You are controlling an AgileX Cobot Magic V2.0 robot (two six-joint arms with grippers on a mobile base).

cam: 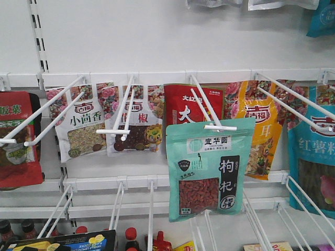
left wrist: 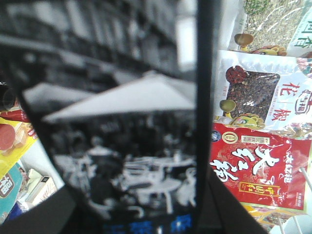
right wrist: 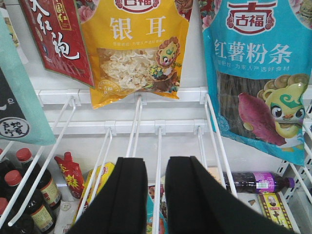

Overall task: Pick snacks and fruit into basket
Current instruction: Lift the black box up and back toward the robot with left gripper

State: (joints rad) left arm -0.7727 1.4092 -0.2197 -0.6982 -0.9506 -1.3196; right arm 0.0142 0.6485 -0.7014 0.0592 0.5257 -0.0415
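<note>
Closest in, the left gripper [left wrist: 136,217] looks clamped on the black box [left wrist: 122,122], which fills its wrist view, while the right gripper [right wrist: 156,170] holds nothing, jaws a narrow gap apart at bottom centre of its view. So the box seems picked and due for a basket no view shows. Farther back, the teal pouch [cam: 209,167] hangs on its hook [cam: 209,112] at centre of the front view, untaken; it must slide forward off the hook's end.
</note>
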